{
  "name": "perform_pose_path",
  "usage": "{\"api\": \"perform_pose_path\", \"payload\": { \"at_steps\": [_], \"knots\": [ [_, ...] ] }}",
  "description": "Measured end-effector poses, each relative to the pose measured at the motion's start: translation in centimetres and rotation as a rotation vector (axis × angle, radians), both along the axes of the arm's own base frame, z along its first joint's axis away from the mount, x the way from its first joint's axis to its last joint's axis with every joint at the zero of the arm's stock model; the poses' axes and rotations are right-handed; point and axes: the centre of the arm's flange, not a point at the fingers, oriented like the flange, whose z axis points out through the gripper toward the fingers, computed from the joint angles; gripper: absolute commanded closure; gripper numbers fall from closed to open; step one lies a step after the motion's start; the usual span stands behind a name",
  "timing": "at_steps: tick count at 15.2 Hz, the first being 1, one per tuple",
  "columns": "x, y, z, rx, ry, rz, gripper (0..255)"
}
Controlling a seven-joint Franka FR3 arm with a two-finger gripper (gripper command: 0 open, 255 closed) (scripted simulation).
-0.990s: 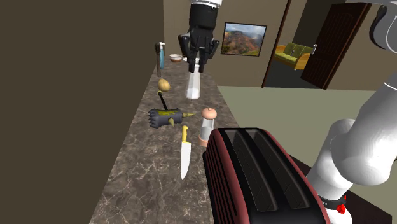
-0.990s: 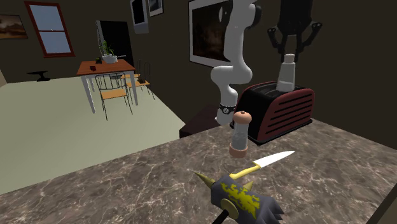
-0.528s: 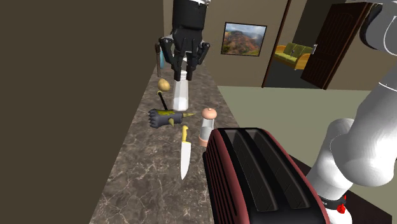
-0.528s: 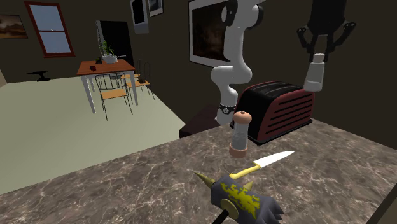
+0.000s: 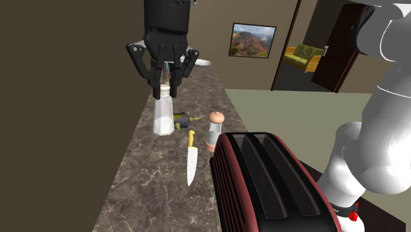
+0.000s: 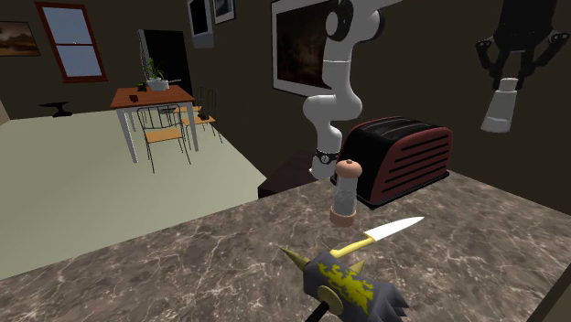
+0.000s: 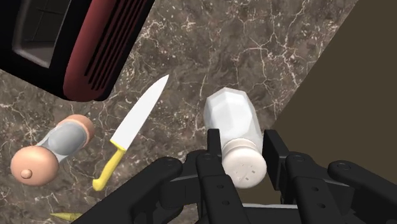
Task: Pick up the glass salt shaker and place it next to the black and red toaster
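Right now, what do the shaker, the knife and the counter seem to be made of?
The salt shaker has a pale, faceted, slightly translucent body, probably glass; its matte white perforated cap is of unclear material. The knife has a flat white blade, perhaps steel, and a yellow handle, likely plastic. The counter looks like dark brown stone, marble-like, judging by its pale veins.

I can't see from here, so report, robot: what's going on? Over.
Roger: tool shut on shaker, up in air. Not yet by toaster. Near it: knife, grinder.
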Motion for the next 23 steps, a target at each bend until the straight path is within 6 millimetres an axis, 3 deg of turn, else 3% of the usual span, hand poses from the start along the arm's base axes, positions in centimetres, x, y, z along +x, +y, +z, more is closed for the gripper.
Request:
{"api": "perform_pose_path", "payload": {
  "at_steps": [5, 7, 23],
  "knots": [
    [-2.7, 6.2, 0.4, 0.000, 0.000, 0.002, 255],
    [-3.4, 7.6, -0.7, 0.000, 0.001, 0.000, 255],
    [-3.8, 8.2, -8.8, 0.000, 0.000, -0.002, 255]
  ]
}}
